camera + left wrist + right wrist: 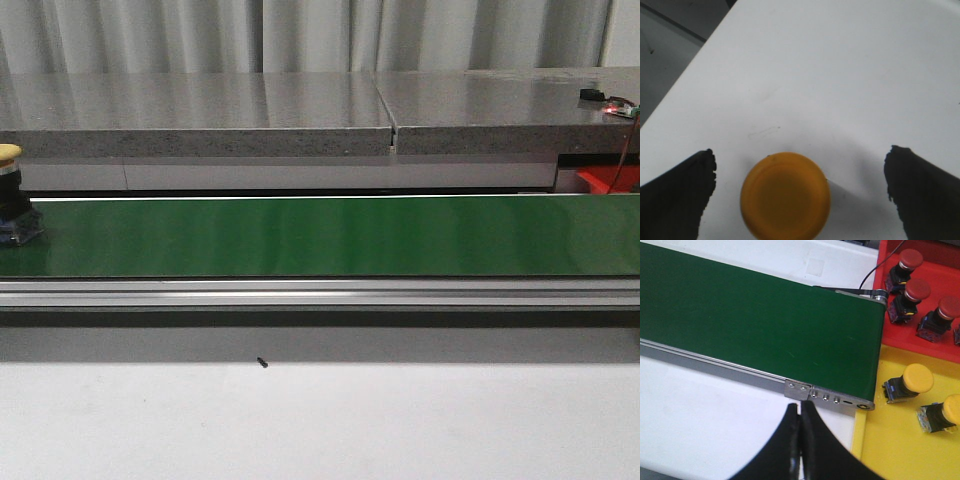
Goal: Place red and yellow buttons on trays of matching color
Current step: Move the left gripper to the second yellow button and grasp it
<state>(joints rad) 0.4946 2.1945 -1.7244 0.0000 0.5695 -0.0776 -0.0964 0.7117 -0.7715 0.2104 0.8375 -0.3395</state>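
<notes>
- Front view: green conveyor belt (330, 236) runs across the full width, framed by an aluminium rail along its near edge; white table (320, 425) in front, grey stone-look counter (200, 115) behind.
- Yellow button on belt (12, 192): yellow cap on a dark body, standing upright at the far left end of the belt, partly cut off by the frame edge.
- Left gripper (800, 180): jaws spread wide, dark fingertips (682, 192) apart at either side, holding nothing.
- Yellow cap (785, 196): round, seen from above in the left wrist view, resting on the white surface between the left fingers, nearer one of them, touching neither.
- Right gripper (800, 440): jaws closed together, nothing between them, hanging over the white table just beside the belt's end plate.
- Red tray (920, 290): beside the belt's end; at least three red buttons (914, 292) lie in it.
- Yellow tray (900, 440): adjoining the red tray; two yellow buttons (910, 383) stand upright in it.
</notes>
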